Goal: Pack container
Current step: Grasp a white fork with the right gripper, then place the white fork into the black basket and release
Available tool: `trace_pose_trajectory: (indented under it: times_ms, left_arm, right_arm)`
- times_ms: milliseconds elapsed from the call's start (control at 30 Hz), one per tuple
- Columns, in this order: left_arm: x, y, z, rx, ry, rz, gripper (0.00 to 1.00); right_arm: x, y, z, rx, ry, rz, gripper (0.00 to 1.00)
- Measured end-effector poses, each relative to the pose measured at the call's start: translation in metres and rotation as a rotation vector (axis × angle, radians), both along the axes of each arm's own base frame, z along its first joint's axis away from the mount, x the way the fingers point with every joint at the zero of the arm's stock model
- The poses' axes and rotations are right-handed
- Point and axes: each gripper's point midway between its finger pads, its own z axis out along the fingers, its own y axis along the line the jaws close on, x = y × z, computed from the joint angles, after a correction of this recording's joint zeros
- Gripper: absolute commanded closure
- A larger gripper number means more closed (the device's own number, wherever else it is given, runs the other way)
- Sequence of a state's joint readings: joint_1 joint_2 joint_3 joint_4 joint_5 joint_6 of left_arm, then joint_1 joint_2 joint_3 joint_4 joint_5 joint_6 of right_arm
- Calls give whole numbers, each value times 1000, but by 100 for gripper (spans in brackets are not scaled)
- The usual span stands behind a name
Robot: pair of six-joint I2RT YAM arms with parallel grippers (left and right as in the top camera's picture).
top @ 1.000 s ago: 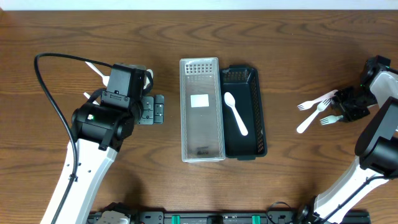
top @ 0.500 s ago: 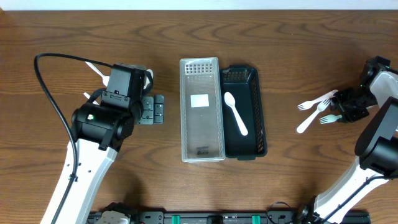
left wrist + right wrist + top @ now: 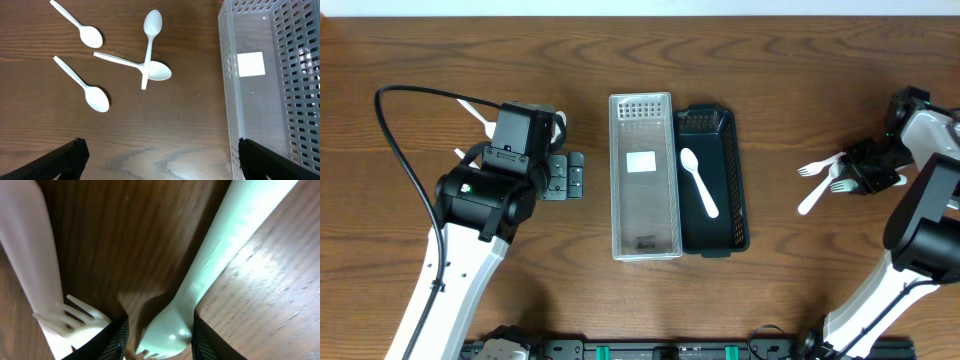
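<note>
A black container lies mid-table with one white spoon inside; a clear perforated basket sits against its left side. My left gripper hangs open to the left of the basket; in the left wrist view, left gripper has bare wood between its fingers, with several white spoons ahead and the basket wall on the right. At the far right my right gripper is part open around the head of a pale green fork, right gripper. A white fork lies beside it.
Two more white forks lie on the wood just left of the right gripper. A spoon handle pokes out behind the left arm. A black cable loops on the left of the table.
The right gripper has shifted a little left and up the table, and the pale green fork moved with it. The left arm has stayed still.
</note>
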State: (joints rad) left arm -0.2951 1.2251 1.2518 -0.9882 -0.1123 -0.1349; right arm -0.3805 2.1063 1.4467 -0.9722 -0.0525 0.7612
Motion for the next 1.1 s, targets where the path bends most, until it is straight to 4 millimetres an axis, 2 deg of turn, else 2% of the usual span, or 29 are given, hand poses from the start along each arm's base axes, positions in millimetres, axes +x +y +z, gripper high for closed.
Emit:
trace_pose_trajectory:
  times_ms: [133, 233, 800, 867, 967, 1100]
  left_arm:
    - [0, 0, 0, 0, 0, 0, 2]
    - [0, 0, 0, 0, 0, 0, 2]
    - [0, 0, 0, 0, 0, 0, 2]
    - [0, 0, 0, 0, 0, 0, 2]
    - [0, 0, 0, 0, 0, 0, 2]
    - [0, 0, 0, 0, 0, 0, 2]
  right_arm:
    - [0, 1, 0, 2, 0, 1, 60]
    - [-1, 2, 0, 5, 3, 4, 69]
    - [-1, 3, 0, 6, 6, 5, 69]
    - [-1, 3, 0, 6, 6, 5, 71]
    - [0, 3, 1, 4, 3, 8, 79]
    - [-1, 3, 2, -9, -4, 13, 79]
